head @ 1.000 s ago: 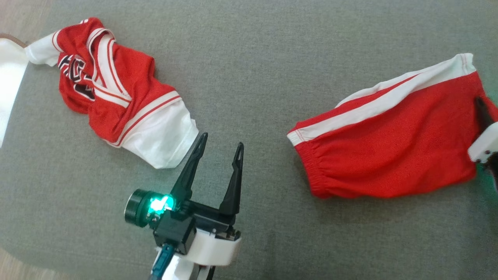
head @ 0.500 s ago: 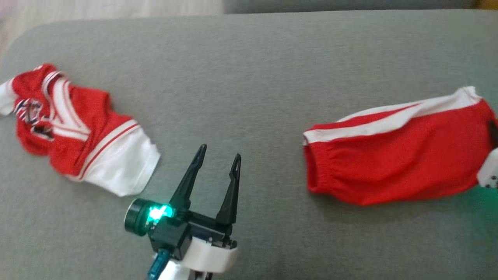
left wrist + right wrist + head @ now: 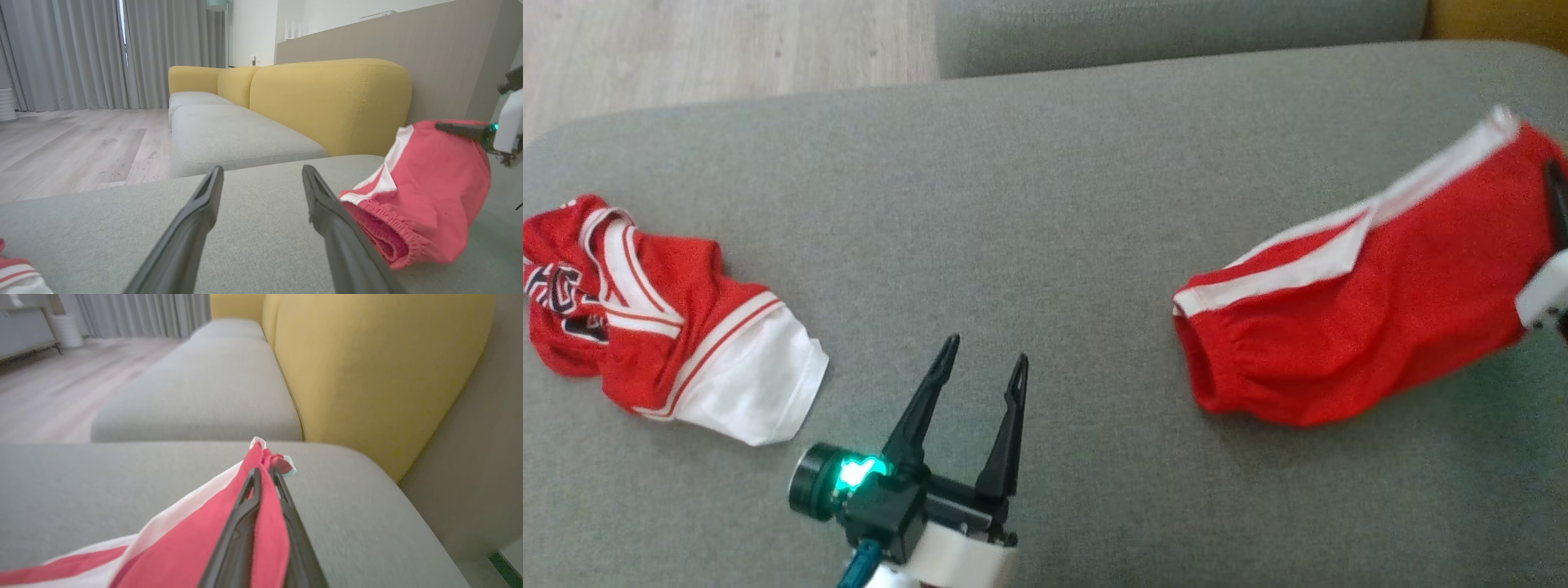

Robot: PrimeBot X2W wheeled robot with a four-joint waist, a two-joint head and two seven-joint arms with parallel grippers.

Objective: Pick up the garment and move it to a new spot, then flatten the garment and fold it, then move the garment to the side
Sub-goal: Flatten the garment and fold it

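The red shorts are found at the right end of the grey seat cushion, w/ the white side stripe uppermost. The hem end is pinched by the right gripper, whose fingers are clamped tight on a bunched corner of fabric. That end is raised, while the elastic waistband end is seen sagging down to the cushion. The left gripper is spread wide w/ nothing in it, low over the cushion's middle and well apart from the shorts.

Handling, as judged: light, thin sports cloth, fully limp, no stiffness to be relied on. Draping and swinging are to be expected from any single hold. Slip risk is thought moderate, since only a small corner is caught. Nothing fragile.

For flattening, a 2nd hold is best taken at a waistband corner, so the cloth can be tensioned btwn two pts. The thick gathered waistband should be caught more easily than single-layer fabric.

A crumpled red-and-white jersey is seen lying at the cushion's far left.
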